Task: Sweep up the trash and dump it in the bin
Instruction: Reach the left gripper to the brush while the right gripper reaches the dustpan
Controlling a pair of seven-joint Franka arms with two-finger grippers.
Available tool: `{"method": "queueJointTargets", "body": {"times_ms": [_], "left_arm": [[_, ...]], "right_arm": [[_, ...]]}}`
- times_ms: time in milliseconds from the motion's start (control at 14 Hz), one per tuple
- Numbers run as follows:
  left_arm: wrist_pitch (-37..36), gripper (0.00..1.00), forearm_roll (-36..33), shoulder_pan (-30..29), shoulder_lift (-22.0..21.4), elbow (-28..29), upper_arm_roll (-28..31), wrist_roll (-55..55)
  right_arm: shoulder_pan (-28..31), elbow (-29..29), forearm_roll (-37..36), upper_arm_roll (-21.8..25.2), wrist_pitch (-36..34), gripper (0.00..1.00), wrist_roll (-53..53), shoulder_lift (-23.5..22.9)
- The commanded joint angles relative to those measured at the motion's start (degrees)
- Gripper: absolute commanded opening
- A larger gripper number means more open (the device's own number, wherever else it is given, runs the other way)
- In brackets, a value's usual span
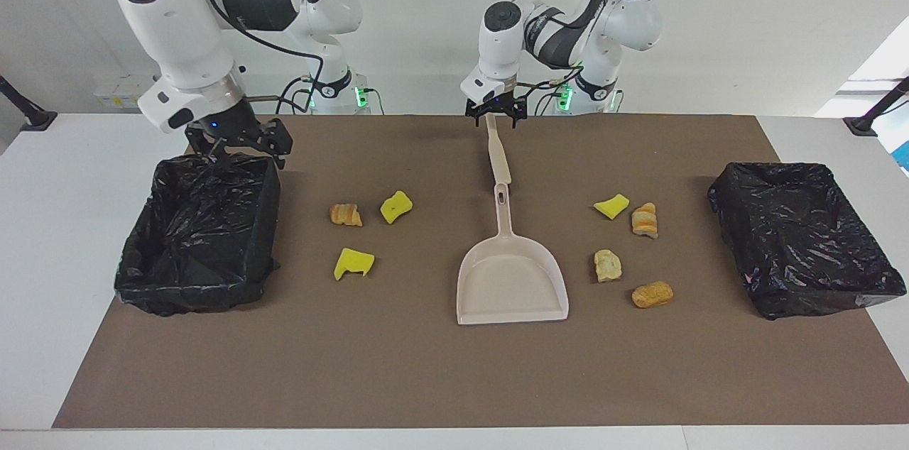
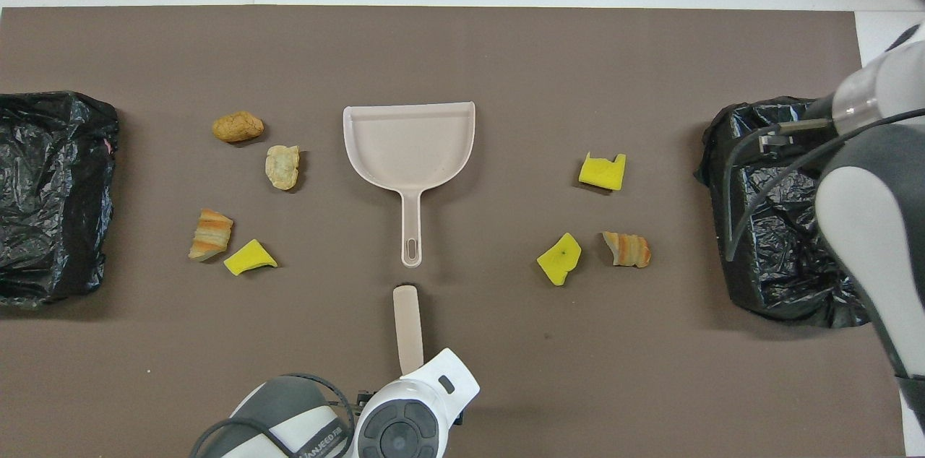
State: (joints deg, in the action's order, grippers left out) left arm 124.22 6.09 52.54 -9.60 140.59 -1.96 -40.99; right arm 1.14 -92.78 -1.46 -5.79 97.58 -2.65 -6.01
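Both arms consist of glossy white rounded link housings joined by dark grey to black joint sections. Each wrist link ends in a round dark grey cap with recessed segments. A polished metal ring sits between the wrist of the right arm, upper left of the facing view, and its black tool mount. The left gripper (image 1: 496,115) and right gripper (image 1: 238,145) are black, skeletal linkage assemblies. Black cables loop externally along the forearms. Grey lettering marks a dark band. Green indicator lights glow at the bases

Beige dustpan (image 1: 511,283), yellow and tan trash (image 1: 353,262), black-lined bins (image 1: 199,233), brown mat (image 1: 426,372).
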Motion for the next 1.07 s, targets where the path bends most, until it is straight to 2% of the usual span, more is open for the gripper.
{"method": "queueJointTargets", "body": {"times_ms": [0, 143, 286, 500, 571, 714, 857, 1000], "left_arm": [[1.7, 0.96, 1.6, 2.0, -0.6, 2.1, 1.1, -1.5], [1.1, 0.69, 2.3, 2.0, -0.6, 2.3, 1.1, -1.8], [1.4, 0.32, 2.3, 1.8, -0.2, 1.8, 1.2, -1.8], [0.8, 0.03, 2.3, 1.8, -0.1, 1.8, 1.2, -1.5], [0.3, 0.00, 2.3, 1.7, 0.0, 1.6, 1.2, -1.6], [-2.6, 0.00, 2.3, 0.5, -0.1, -0.1, 1.5, -1.0], [-9.6, 0.00, 2.1, -3.9, 0.1, -4.7, 1.7, -0.8], [-12.9, 0.00, 1.5, -7.9, -0.6, -7.0, 1.9, 0.8]], "right_arm": [[-2.7, -1.8, 0.1, -0.9, 2.4, 1.00, -1.9, -1.6], [-5.0, -1.4, -0.5, -1.0, 3.5, 1.00, -2.1, -3.5], [-8.9, -0.6, -1.0, -0.9, 3.7, 1.00, -4.4, -5.1], [-11.1, 0.2, -1.2, -0.9, 5.6, 1.00, -8.2, -7.0], [-12.3, 0.2, -0.9, -0.9, 7.2, 1.00, -8.7, -7.5], [-12.8, 0.2, -0.6, -1.0, 8.5, 1.00, -10.1, -8.5], [-13.9, 1.5, -0.3, -1.0, 10.2, 1.00, -12.3, -10.6], [-15.1, 2.3, -0.3, -1.2, 12.6, 1.00, -15.4, -12.2]]}}
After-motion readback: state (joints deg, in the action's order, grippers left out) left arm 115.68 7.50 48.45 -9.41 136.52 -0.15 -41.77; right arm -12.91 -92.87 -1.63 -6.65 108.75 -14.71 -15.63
